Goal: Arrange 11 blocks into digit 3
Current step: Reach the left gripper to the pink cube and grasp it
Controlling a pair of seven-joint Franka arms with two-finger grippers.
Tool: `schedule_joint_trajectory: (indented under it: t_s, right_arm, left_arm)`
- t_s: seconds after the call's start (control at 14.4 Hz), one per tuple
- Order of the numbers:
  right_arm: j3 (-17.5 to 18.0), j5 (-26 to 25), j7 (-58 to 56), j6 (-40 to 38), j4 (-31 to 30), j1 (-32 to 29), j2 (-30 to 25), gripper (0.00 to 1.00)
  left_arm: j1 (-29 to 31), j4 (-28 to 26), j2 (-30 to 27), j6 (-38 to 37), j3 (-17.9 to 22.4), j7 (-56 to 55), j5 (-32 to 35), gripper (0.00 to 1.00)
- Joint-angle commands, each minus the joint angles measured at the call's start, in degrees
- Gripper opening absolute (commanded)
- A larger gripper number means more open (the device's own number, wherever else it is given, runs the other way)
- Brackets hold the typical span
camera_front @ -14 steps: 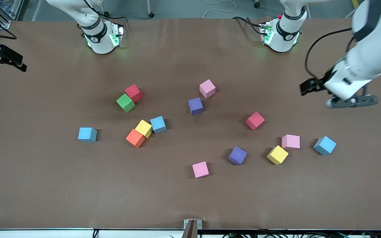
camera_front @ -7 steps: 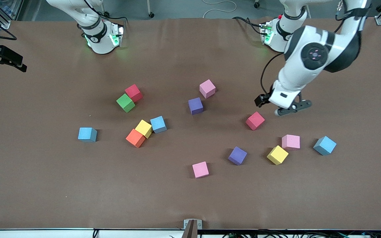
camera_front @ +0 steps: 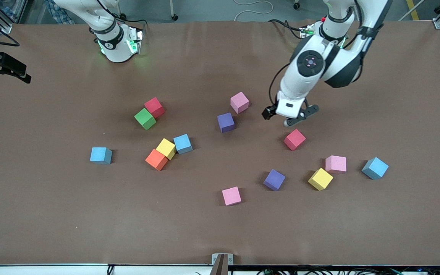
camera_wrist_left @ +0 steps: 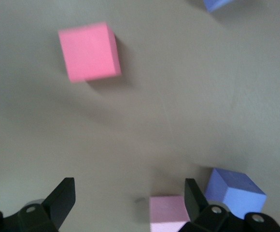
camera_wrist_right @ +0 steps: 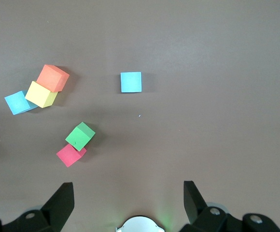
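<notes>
The left gripper (camera_front: 282, 117) hangs over bare table right of centre in the front view, just above the red block (camera_front: 294, 139), its jaws wide and empty. Its wrist view shows that red block (camera_wrist_left: 89, 52) at upper left, with a pink block (camera_wrist_left: 167, 212) and a purple block (camera_wrist_left: 236, 193) at the bottom edge. The right gripper (camera_wrist_right: 125, 198), at the left edge of the front view, waits with jaws wide; its wrist view shows the green block (camera_wrist_right: 80, 136) touching another red one (camera_wrist_right: 71, 154). The blocks lie scattered, no digit 3 formed. A second ago the left gripper was at the frame's right edge; it has swung inward.
</notes>
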Motion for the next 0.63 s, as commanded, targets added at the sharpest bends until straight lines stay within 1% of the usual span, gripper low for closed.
schedule_joint_trajectory:
  t_s: [0.0,0.21,0.35,0.56]
  right_arm:
    - [0.7,-0.5,-0.09,0.04,-0.5,-0.73,-0.41,1.0]
    - [0.7,-0.5,-0.09,0.04,-0.5,-0.73,-0.41,1.0]
    - [0.7,-0.5,-0.09,0.22,-0.5,-0.73,-0.41,1.0]
    - [0.7,-0.5,-0.09,0.22,-0.42,-0.73,-0.41,1.0]
  left_arm:
    - [-3.41,-2.23,0.33,3.62,-0.12,-7.17,0.89,1.0]
    - [-7.28,-3.99,2.0,8.79,-0.12,-13.76,0.89,1.0]
    - [-9.57,-4.34,3.32,10.48,-0.03,-17.72,1.15,1.0]
    - [-10.98,-4.26,5.87,10.75,-0.12,-23.87,7.02,1.0]
